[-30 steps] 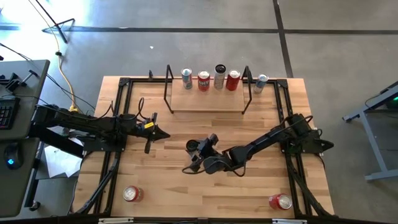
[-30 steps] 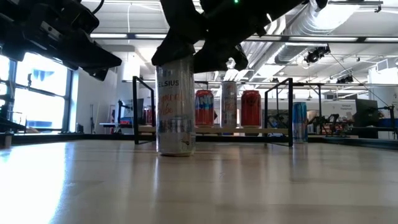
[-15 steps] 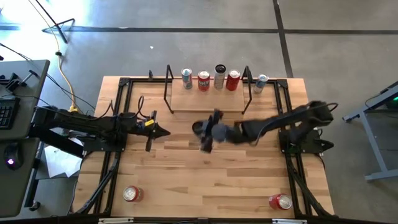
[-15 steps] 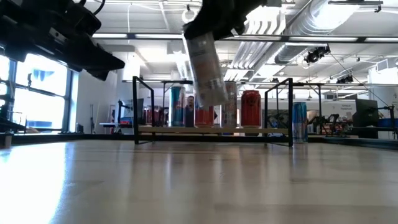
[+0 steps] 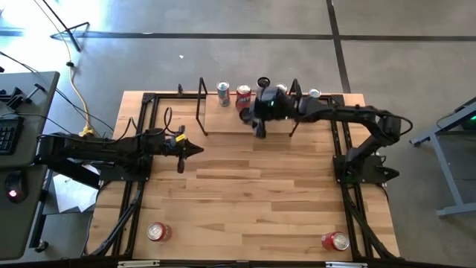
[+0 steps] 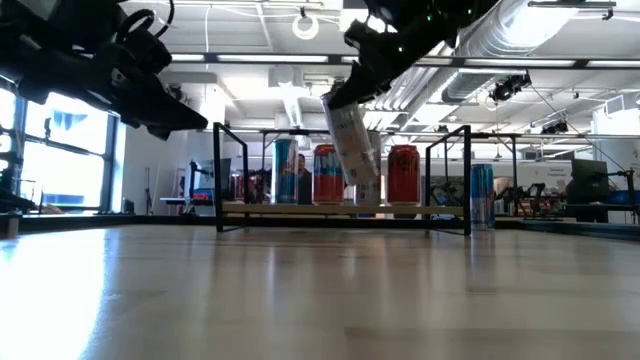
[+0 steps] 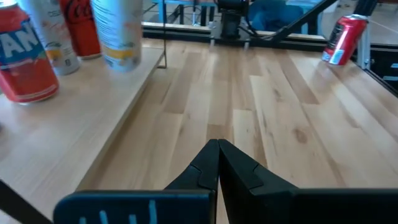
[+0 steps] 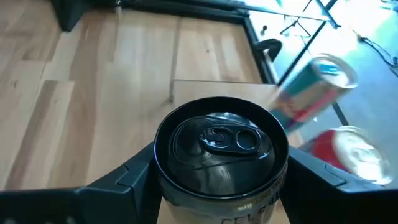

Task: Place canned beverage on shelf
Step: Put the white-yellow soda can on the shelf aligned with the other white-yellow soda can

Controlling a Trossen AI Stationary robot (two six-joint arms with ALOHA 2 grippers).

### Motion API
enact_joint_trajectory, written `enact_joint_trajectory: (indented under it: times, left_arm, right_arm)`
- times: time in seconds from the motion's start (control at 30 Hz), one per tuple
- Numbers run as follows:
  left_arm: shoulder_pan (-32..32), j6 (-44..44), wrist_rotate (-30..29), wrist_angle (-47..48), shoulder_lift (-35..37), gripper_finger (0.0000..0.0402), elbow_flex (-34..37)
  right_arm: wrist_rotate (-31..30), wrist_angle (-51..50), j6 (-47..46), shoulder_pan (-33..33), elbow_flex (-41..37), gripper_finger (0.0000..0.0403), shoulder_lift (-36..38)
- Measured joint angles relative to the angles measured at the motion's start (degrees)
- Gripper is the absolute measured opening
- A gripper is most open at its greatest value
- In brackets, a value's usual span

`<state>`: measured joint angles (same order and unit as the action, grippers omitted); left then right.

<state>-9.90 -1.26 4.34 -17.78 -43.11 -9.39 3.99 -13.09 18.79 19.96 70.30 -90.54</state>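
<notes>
My right gripper (image 5: 263, 112) is shut on a tall silver can (image 6: 350, 150), holding it above the shelf (image 5: 245, 123), a low light-wood plank with black rod frames at the table's far edge. Several cans stand on the plank: a blue-silver one (image 6: 285, 172), a red one (image 6: 327, 173) and another red one (image 6: 403, 173). My left gripper (image 5: 195, 151) is shut and empty over the table's left middle; its closed fingers (image 7: 217, 152) point toward the right. My right gripper pinches the silver can's upper wall just under the rim (image 8: 163, 186) between its two fingers, one finger (image 8: 134, 174) on each side. The fingers come slanting down from above. The can is lifted clear and hangs tilted, its bottom toward the shelf.
A blue can (image 5: 314, 94) stands on the table just right of the shelf's frame. One red can (image 5: 157, 231) stands near the front left corner and another (image 5: 335, 241) near the front right. The table's middle (image 5: 245, 193) is bare wood.
My right gripper has lifted the silver can off the middle of the table and carried it up and toward the far edge, to above the shelf. The can, upright on the table a second ago, now hangs tilted and clear.
</notes>
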Motion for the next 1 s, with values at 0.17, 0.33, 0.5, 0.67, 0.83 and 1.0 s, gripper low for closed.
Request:
enact_joint_trajectory:
  times: [0.17,0.33,0.5,0.67,0.83,1.0]
  left_arm:
    - [-1.4,-1.03,0.02,-0.02,0.0,0.0,0.0]
    - [-2.26,-2.12,0.08,-0.09,-0.02,0.0,0.0]
    - [-2.55,-3.05,0.19,-0.42,-0.04,0.0,0.0]
    - [-2.53,-4.11,0.16,-1.57,-0.04,0.0,0.0]
    - [-2.53,-4.29,0.04,-1.88,-0.04,0.0,0.0]
    - [-2.53,-4.24,0.02,-2.64,-0.04,0.0,0.0]
  right_arm:
    - [6.49,8.18,0.23,6.15,-8.11,0.0237,0.99]
    - [7.54,19.26,-0.34,8.31,-17.11,0.0237,5.81]
    - [9.07,25.1,-1.04,11.8,-22.97,0.0237,8.56]
    - [12.85,31.74,-4.35,14.81,-26.0,0.0237,8.04]
    - [14.07,32.71,-8.53,16.71,-27.17,0.0237,8.04]
    - [14.45,32.7,-10.86,16.81,-27.19,0.0237,8.04]
